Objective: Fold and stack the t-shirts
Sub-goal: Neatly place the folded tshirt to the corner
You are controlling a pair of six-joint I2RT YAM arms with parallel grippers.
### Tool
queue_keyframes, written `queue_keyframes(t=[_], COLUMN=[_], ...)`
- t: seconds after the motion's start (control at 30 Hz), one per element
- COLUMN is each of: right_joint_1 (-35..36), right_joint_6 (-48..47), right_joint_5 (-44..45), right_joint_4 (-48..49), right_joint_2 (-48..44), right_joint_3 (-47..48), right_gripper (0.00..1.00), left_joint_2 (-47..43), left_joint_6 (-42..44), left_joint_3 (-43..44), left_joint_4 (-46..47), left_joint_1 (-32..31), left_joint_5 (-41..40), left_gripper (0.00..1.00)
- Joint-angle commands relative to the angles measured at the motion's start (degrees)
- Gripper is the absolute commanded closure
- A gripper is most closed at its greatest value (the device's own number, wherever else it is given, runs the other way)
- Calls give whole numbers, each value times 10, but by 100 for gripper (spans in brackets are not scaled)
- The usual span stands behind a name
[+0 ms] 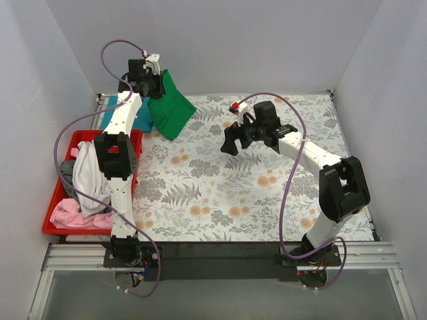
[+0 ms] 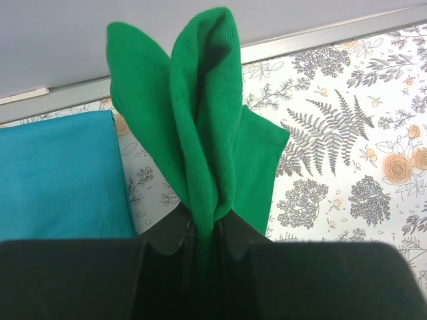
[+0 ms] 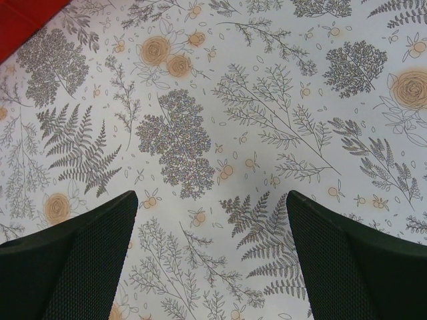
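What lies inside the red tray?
A white t-shirt, a pink t-shirt and a bit of dark grey cloth lie in the red tray. The left arm covers its right part; anything beneath the pile is hidden.

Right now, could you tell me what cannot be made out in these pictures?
Top view: the teal shirt is mostly hidden by the left arm.
Left wrist view: the jaws hide the pinched end of the green shirt.
Top view: the grey shirt lies mostly under the white shirt.
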Motion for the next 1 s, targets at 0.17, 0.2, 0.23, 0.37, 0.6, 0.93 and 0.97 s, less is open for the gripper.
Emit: queue_keyframes(t=[0.17,0.2,0.23,0.37,0.6,0.93,0.97], right_joint_1=[-2,-2,-3,-2,-2,-2,-2], right_joint_6=[-10,-10,-10,-11,-12,-13,-13], right_joint_5=[-10,-11,-12,-12,-12,-16,-16], right_joint_4=[-5,-5,-5,-6,-7,-8,-8], right_joint_2=[-16,-16,-16,-15,-15,-15,-16], right_joint_3=[3,3,2,3,0,-1,-1], right_gripper=[2,2,2,2,2,2,1], left_joint_2=[-66,-68,-72,-75,-87,-97,-98], left_joint_6=[16,16,16,15,10,0,0], left_joint_3=[29,26,23,21,20,15,16], left_joint_4=[12,13,15,21,26,30,31], left_joint_1=[9,9,11,19,24,33,33], left_joint_5=[3,3,3,5,13,17,18], left_gripper=[100,100,100,100,100,100,100])
